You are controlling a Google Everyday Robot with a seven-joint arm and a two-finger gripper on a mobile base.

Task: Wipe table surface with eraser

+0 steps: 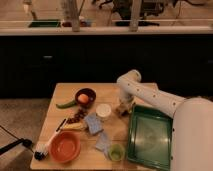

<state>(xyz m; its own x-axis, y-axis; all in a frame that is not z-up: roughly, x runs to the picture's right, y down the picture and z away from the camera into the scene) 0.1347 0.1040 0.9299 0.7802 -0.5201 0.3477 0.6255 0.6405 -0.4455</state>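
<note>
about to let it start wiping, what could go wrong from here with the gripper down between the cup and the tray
1. The gripper is low over the table surface, right beside the white cup; a stroke toward the cup could tip it.
2. The green tray lies close on its other side; a sweep that way may catch the rim.
3. Little bare wood lies around it, so strokes probably must stay short.

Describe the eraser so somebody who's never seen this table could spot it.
Find the green tray on the right of the wooden table. Just beyond its far-left corner is the robot's hand, and the eraser is the small tan-brown block at it. It's smaller than the white cup beside it, and brown, unlike the blue-grey pads.
</note>
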